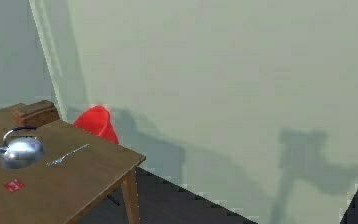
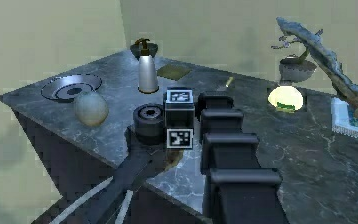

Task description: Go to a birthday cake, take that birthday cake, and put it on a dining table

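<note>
Two thin fingers reach toward the arm side view's lower left, at the near edge of the dark stone surface; I cannot tell whether they hold anything. Nothing reads plainly as a birthday cake. The likeliest, a pale domed thing, sits on that surface well apart, rightward beyond the arm, opposite to where the fingers point.

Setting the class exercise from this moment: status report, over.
Gripper at counter's edge, load unclear. Yellow-green dome, maybe the cake, on counter beside arm. Potted plant just behind it.
</note>
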Available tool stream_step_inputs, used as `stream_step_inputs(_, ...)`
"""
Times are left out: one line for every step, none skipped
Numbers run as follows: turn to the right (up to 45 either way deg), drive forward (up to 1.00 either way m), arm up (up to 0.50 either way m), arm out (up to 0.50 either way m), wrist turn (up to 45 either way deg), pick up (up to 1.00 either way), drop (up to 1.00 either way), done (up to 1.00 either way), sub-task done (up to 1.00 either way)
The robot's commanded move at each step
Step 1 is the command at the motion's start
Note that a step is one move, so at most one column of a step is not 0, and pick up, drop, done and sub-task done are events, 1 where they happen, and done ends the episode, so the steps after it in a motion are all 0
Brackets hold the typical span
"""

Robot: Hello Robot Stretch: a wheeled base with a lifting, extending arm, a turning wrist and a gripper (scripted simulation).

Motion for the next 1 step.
stream_step_inputs(0.0,0.0,0.0,0.0,45.0,0.0,0.0,0.0,0.0)
